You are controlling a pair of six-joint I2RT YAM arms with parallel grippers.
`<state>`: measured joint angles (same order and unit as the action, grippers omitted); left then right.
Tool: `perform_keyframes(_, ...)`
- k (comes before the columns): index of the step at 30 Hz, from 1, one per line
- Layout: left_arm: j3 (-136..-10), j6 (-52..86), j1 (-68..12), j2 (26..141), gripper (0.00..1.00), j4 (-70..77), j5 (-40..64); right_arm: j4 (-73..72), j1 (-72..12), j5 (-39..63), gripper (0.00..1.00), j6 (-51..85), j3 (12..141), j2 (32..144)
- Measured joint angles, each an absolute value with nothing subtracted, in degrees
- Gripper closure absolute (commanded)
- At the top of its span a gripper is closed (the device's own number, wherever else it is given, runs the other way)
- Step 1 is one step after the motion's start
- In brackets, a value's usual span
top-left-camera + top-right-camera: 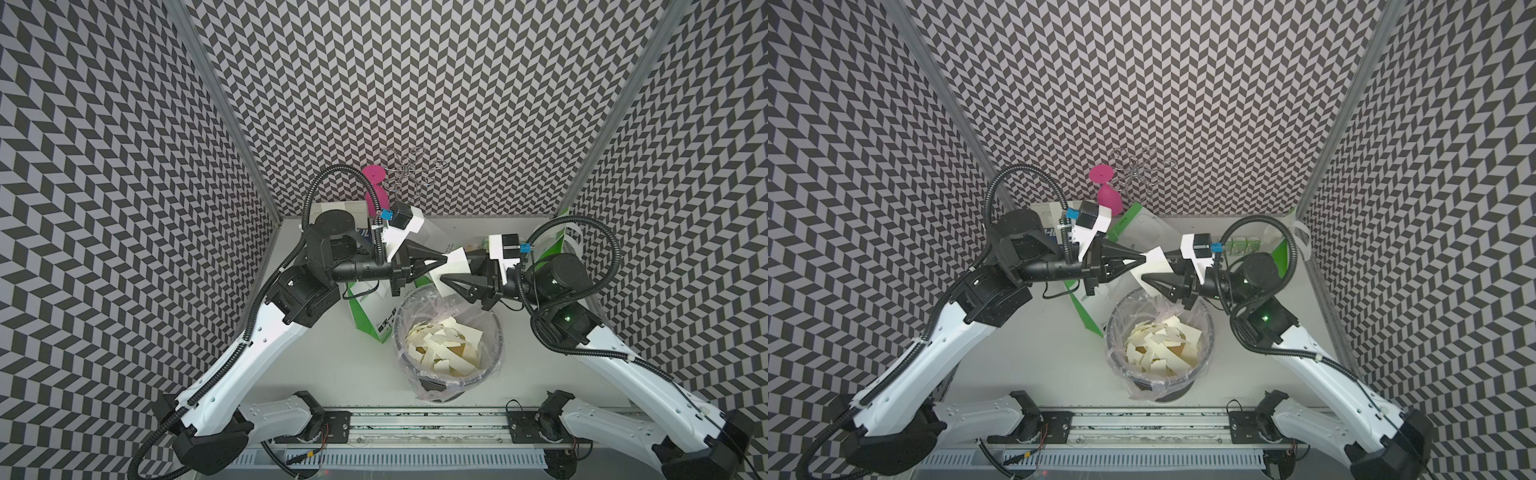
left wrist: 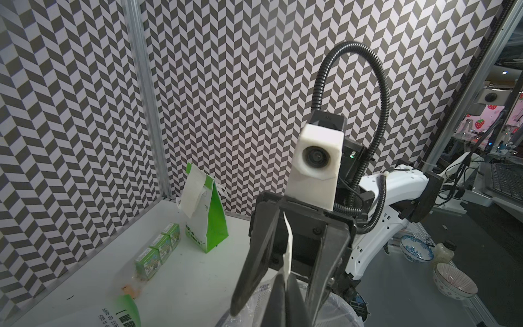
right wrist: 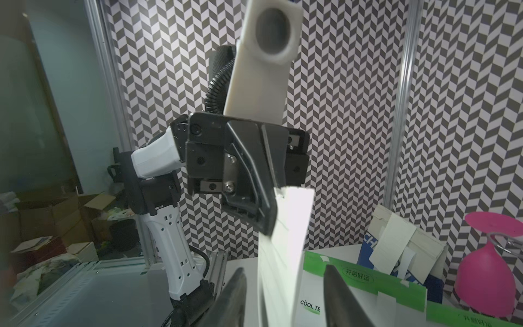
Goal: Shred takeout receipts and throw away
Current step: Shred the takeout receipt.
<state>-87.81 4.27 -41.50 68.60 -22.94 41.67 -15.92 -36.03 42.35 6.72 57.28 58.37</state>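
- We see our left claw (image 1: 446, 259) pinching a thin, smooth, cream receipt (image 1: 456, 261) above the bin's (image 1: 500, 332) far rim.
- Our right claw (image 3: 285, 300) stands spread around the strip.
- Ragged scraps (image 1: 440, 345) fill the plastic-lined bin.

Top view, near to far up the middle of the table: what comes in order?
Lined bin holding torn scraps → takeout receipt in the left gripper → pink goblet at the back.
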Motion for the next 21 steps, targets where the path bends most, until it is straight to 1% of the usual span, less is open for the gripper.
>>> perform_keyframes(3,-89.58,1.80,-41.52,69.08,1.00,-26.02,41.15,-8.62,-34.37,42.28,0.50,2.72,61.87,58.37)
perform_keyframes(7,-92.88,-2.85,-41.54,70.96,1.00,-32.18,39.72,-1.10,-33.34,43.90,0.55,-2.37,68.69,59.13)
perform_keyframes(8,-93.65,-4.12,-41.54,71.50,1.00,-33.74,39.44,0.56,-33.30,44.62,0.57,-3.64,70.24,59.68)
perform_keyframes(12,-96.12,-8.27,-41.54,73.41,1.00,-39.11,38.57,7.29,-33.28,47.42,0.69,-8.21,75.31,62.72)
perform_keyframes(14,-96.88,-9.72,-41.54,73.89,1.00,-40.86,38.35,9.82,-33.28,48.49,0.72,-9.61,76.62,64.14)
perform_keyframes(17,-97.73,-11.44,-41.52,74.24,1.00,-42.63,38.15,13.39,-33.23,49.41,0.81,-11.27,77.45,65.56)
perform_keyframes(18,-97.86,-11.90,-41.47,74.26,1.00,-43.07,38.00,14.13,-33.23,49.80,0.83,-11.53,77.47,65.71)
perform_keyframes(21,-98.32,-12.69,-41.50,74.26,1.00,-44.14,37.85,15.44,-33.23,50.41,0.85,-12.14,77.52,65.71)
